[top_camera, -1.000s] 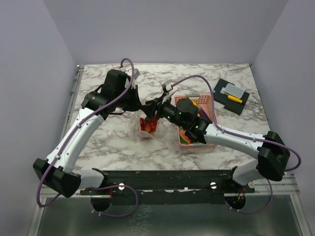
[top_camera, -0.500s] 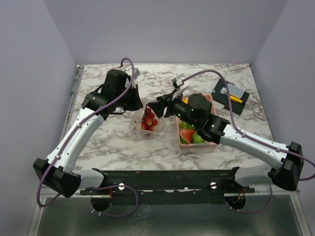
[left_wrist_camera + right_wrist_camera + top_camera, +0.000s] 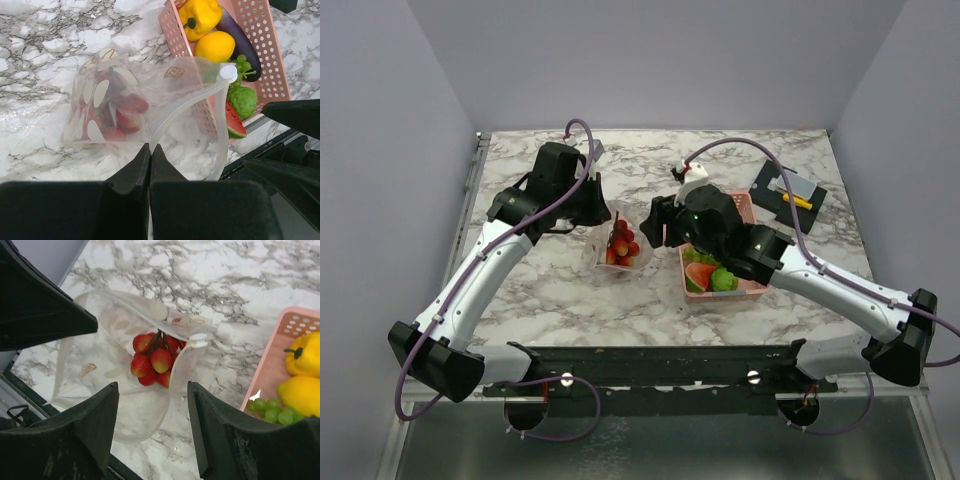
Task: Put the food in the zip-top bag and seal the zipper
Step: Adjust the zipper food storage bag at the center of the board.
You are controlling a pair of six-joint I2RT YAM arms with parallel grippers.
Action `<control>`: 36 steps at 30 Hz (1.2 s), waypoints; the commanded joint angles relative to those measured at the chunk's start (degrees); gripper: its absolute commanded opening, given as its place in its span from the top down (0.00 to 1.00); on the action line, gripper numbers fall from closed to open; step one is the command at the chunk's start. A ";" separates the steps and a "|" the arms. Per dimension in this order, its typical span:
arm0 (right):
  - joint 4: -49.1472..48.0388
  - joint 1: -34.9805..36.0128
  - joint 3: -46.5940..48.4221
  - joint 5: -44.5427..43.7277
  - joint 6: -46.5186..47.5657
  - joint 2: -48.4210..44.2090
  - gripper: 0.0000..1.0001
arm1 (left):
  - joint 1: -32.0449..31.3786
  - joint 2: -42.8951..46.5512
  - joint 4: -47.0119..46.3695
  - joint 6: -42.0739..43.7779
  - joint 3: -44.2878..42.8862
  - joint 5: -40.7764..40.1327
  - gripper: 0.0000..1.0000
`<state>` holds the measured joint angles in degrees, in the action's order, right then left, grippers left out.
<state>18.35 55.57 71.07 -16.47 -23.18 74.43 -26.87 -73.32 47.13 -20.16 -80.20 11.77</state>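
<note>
We see the left claw clenched tight, its two fingers pressed together on the near edge of the zip-top bag. That edge is part of the bag's mouth. The zipper curves up from the pinch toward a small white slider, and the mouth gapes wide.

The right claw hangs above the bag with its jaws well apart. It grasps nothing and touches nothing (from its own camera we look straight down between the fingers into the pouch).

The bag sits on the marble counter between the two claws, just left of the pink basket. Inside it lies a cluster of red grapes, bunched near the bottom.

The rest of the food is in the basket:
- a yellow pepper
- a lemon
- a purple eggplant
- green grapes
- a knobbly green piece
- a watermelon slice at the near end

At the far right of the counter rests a black mat with small yellow and grey items on it.
</note>
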 commanded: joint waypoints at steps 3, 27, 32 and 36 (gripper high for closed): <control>6.18 0.42 -0.82 -0.95 -6.51 3.07 0.37 | -0.22 1.93 -1.24 -0.49 0.57 -0.67 1.00; 19.76 0.26 34.29 -10.21 8.64 23.72 1.00 | -0.22 4.92 9.84 3.05 -4.86 -13.86 1.00; 24.58 -0.11 40.76 -7.69 10.08 26.39 0.99 | -0.20 5.08 14.02 4.07 -7.76 -15.81 1.00; 23.54 -0.52 38.24 -6.45 9.15 26.35 1.00 | -0.20 6.15 13.05 4.00 -5.41 -16.30 1.00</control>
<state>39.27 55.55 110.52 -24.36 -14.94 99.53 -27.03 -69.14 57.30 -17.06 -86.85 -1.23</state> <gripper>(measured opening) 0.012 0.005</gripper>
